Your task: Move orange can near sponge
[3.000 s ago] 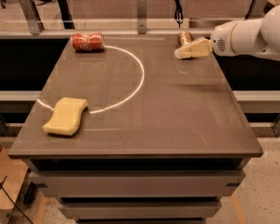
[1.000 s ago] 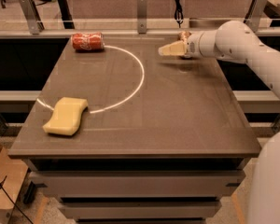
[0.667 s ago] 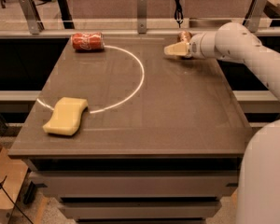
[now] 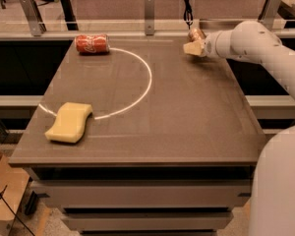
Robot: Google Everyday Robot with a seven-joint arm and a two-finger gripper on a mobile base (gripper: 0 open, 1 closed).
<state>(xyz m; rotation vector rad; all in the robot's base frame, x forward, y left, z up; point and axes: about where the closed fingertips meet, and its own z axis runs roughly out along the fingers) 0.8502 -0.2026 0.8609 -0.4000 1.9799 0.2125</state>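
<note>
The orange can stands at the far right edge of the table, copper-coloured, partly hidden by my gripper. My gripper is right in front of the can and close against it, with the white arm reaching in from the right. I cannot tell whether it touches the can. The pale yellow sponge lies flat at the near left of the table, far from the can and the gripper.
A red cola can lies on its side at the far left corner. A white arc line curves across the dark table top. A rail with metal posts runs behind the table. The robot's white body fills the near right.
The gripper swung left over the table's far side, then came back right and a little farther back, ending against the orange can. The sponge and the red cola can have not moved.
</note>
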